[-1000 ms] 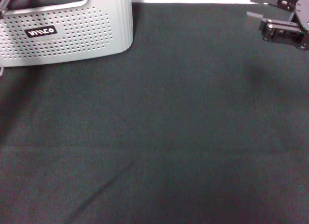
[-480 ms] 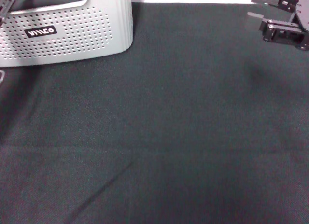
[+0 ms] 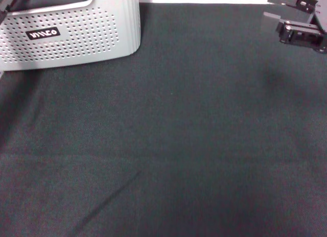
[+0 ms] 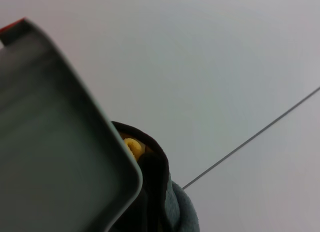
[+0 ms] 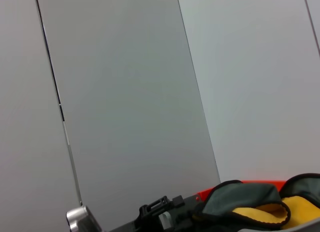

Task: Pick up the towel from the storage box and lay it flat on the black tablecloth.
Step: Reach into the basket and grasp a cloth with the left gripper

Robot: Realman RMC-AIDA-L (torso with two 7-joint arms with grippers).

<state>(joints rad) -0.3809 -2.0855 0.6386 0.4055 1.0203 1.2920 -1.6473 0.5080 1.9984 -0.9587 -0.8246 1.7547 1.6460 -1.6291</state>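
The light grey perforated storage box (image 3: 76, 35) stands at the far left of the black tablecloth (image 3: 168, 135). The towel shows in the left wrist view (image 4: 172, 207), grey-teal with black edging and a bit of yellow, beside the box's rim (image 4: 65, 157). It also shows in the right wrist view (image 5: 260, 204), bunched up, teal over yellow. My left gripper (image 3: 5, 1) is at the box's far left edge, mostly out of view. The right wrist view shows it (image 5: 160, 212) close beside the towel. My right gripper (image 3: 273, 15) hovers open and empty at the far right.
A pale wall fills the background of both wrist views. A red-orange strip (image 5: 250, 183) shows behind the towel. The cloth has a faint crease (image 3: 110, 196) near the front left.
The left gripper's tip at the box has shifted slightly out of view. The right gripper has not moved. The box has not moved.
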